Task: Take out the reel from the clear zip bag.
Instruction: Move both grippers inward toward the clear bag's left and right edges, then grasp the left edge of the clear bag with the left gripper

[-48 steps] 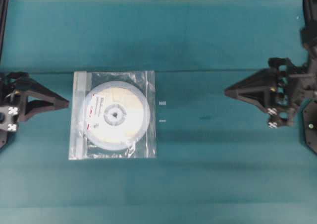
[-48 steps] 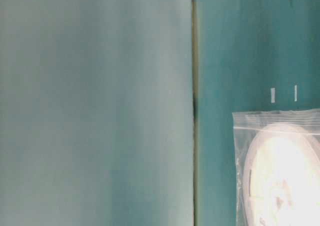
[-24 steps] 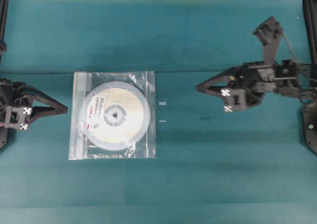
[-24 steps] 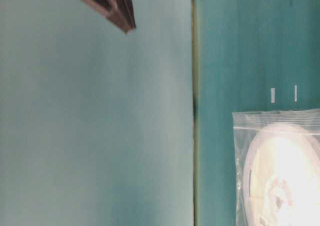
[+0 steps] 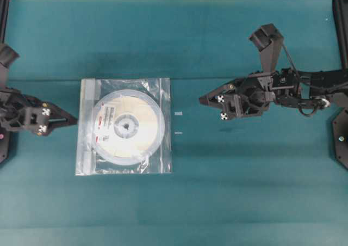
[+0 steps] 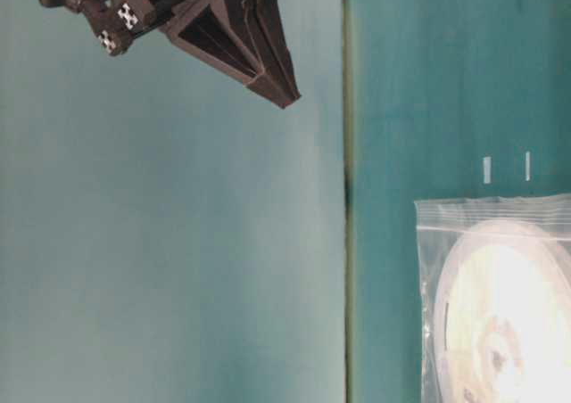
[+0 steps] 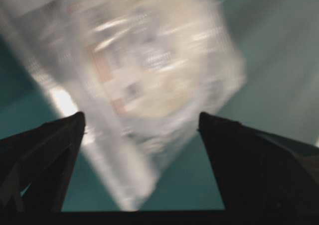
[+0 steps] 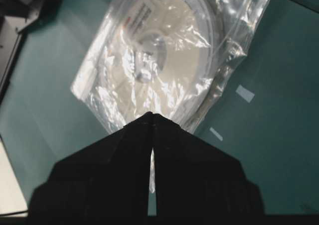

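The clear zip bag lies flat on the teal table with its whitish zip strip along its left edge. The pale-blue reel is inside it, label up. My left gripper hovers just left of the zip edge. It is open in the left wrist view, where the bag is blurred ahead. My right gripper is shut and empty, well right of the bag. It points at the bag and reel in the right wrist view, and shows raised in the table-level view.
Two small white tape marks lie on the table just right of the bag. A seam in the table surface runs across level with the bag's top edge. The bag's corner shows in the table-level view.
My right arm has swung out from the right edge toward the bag, gripper shut. My left gripper has turned at the wrist and stays beside the bag's zip edge. The bag has not moved.
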{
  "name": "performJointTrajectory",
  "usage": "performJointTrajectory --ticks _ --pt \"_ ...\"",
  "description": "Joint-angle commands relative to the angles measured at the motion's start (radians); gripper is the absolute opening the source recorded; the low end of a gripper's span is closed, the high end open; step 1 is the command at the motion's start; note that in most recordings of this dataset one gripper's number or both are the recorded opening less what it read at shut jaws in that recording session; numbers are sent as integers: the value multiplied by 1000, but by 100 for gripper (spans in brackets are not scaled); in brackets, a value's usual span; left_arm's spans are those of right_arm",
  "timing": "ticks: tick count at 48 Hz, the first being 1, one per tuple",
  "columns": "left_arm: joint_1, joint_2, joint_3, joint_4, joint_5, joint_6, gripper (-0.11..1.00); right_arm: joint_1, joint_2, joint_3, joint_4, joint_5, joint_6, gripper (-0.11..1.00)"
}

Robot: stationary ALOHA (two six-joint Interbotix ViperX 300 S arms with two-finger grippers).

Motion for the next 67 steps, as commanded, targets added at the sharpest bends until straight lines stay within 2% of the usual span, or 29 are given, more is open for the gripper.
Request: performJointTrajectory --ticks 1,13,17,36,52,67 --pt "3 60 12 3 -23 -3 96 -2 -5 -17 2 -6 9 0" --pt "3 153 100 2 -250 -29 95 -2 -6 -17 2 -6 11 0" --pt "3 183 107 2 -295 -52 95 -2 -6 -17 2 -5 12 0" --pt "3 356 103 2 -482 -58 94 -3 -5 -17 3 -2 12 0" --pt "3 492 57 2 -578 -58 94 -6 -5 -17 3 0 11 0" --pt "3 546 23 2 -586 -58 94 8 -8 -14 3 3 11 0"
